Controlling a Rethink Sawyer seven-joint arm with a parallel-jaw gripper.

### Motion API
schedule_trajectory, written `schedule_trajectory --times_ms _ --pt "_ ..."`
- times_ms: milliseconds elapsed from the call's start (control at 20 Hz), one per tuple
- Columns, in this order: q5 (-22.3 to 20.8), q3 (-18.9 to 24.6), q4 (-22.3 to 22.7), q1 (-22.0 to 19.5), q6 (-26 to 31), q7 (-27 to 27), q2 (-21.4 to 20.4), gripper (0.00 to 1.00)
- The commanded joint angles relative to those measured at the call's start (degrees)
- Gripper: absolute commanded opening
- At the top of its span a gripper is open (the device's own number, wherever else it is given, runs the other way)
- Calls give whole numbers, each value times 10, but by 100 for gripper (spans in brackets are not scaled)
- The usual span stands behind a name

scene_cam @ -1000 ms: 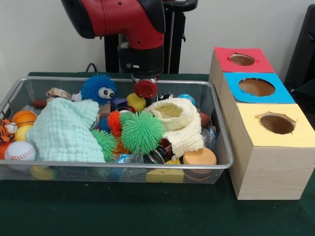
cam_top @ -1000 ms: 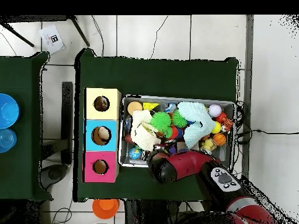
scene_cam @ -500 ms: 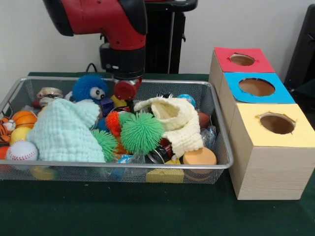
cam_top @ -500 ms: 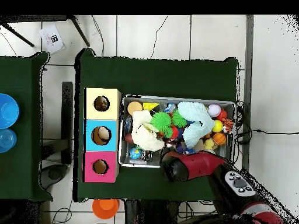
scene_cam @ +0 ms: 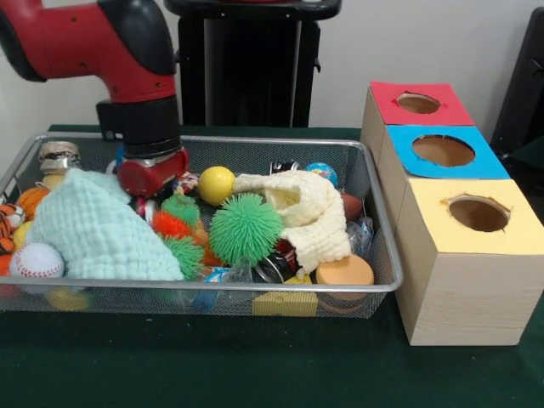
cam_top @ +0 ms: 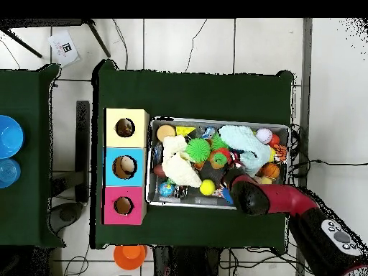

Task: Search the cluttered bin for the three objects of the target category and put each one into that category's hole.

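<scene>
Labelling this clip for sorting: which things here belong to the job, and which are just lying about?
Job: gripper, wire bin, three-hole box, bin clutter such as yellow ball, green spiky ball, baseball.
Lying about: blue bowl, orange object, paper tag.

Front view: close, table-level, facing bin [scene_cam: 374, 285]. Overhead: high, straight down. Shared: bin, holed boxes [scene_cam: 463, 255].

My dark green worktop [scene_cam: 255, 365] carries the wire bin [scene_cam: 378, 280] at left and the three-holed wooden box [scene_cam: 459, 289] at right.
</scene>
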Motion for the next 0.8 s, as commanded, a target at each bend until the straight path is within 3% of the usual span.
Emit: schedule_trajectory --times_ms 50,450,800 --pt "-52 136 -130 -78 90 -153 65 0" --pt "-91 156 -149 -84 103 -143 75 0" --pt "-147 121 -170 -46 85 -83 47 0"
